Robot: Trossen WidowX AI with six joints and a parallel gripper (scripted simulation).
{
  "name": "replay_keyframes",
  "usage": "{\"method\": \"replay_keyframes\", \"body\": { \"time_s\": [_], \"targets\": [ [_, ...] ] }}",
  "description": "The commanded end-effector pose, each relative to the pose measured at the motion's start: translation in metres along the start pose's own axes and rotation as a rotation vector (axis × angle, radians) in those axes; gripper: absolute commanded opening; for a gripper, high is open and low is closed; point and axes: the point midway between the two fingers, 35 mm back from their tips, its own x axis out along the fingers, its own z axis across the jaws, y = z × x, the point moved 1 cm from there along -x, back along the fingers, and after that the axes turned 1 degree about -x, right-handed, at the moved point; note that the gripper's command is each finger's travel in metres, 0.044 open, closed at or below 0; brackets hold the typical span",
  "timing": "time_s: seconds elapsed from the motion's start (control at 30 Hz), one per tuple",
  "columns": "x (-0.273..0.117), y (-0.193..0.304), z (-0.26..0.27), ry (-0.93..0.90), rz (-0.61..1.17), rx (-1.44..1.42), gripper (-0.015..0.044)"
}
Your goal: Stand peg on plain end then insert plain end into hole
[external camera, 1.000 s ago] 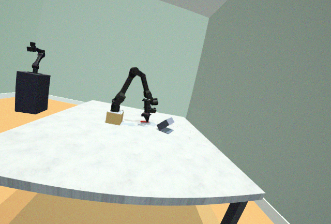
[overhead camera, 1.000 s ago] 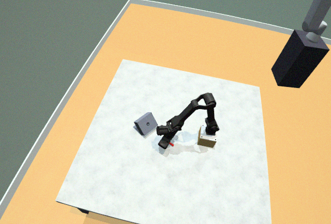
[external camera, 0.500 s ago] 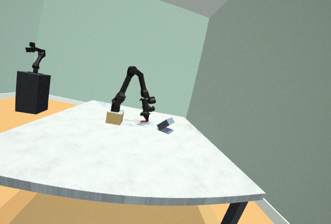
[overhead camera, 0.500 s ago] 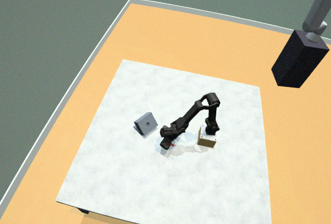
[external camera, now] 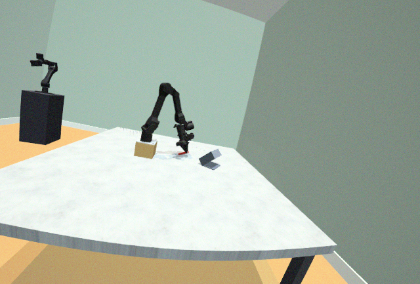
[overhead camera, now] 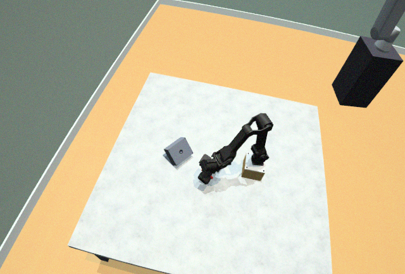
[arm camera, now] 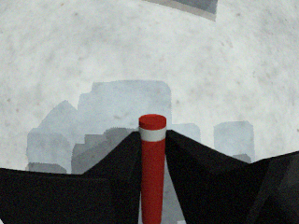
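The black two-fingered tool (overhead camera: 211, 176) (external camera: 186, 152) (arm camera: 152, 138) is closed on the red cylindrical peg with the white band (overhead camera: 211, 177) (external camera: 182, 153) (arm camera: 152, 182), gripping it right by the banded end; so the peg is between the fingertips, low over the white marbled worktop (overhead camera: 209, 231) (external camera: 163, 206) (arm camera: 234, 61), though I can't tell if any of it touches down. Key thing imo is the long axis: in the exterior view it lies close to flat, with the plain end running from the fingers back toward the arm's base side; that end has to swing down till the peg is upright, then get set down and released, so I'd guess a lift and a wrist tilt come next. Further out, the grey sloped panel with one round hole (overhead camera: 185, 157) (external camera: 210, 157) sits beyond the tool, away from the base; its hole is unfilled, that's for later.
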Motion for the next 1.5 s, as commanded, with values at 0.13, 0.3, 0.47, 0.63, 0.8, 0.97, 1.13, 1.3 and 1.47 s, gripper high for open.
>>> {"method": "replay_keyframes", "body": {
  "time_s": [0.13, 0.3, 0.47, 0.63, 0.8, 0.97, 1.13, 1.3, 1.47],
  "targets": [
    [-0.005, 0.003, -0.001, 0.004, -0.072, 0.005, 0.0049],
    [-0.008, 0.006, -0.001, 0.004, -0.115, 0.005, 0.0049],
    [-0.01, 0.008, -0.001, 0.005, -0.157, 0.005, 0.0049],
    [-0.013, 0.011, -0.001, 0.006, -0.2, 0.005, 0.0049],
    [-0.015, 0.014, -0.001, 0.007, -0.243, 0.005, 0.0049],
    [-0.018, 0.017, -0.001, 0.008, -0.286, 0.005, 0.0049],
    [-0.02, 0.02, -0.001, 0.009, -0.328, 0.006, 0.0049],
    [-0.022, 0.023, -0.001, 0.01, -0.371, 0.006, 0.0049],
    [-0.024, 0.026, -0.001, 0.011, -0.414, 0.006, 0.0049]
  ]
}}
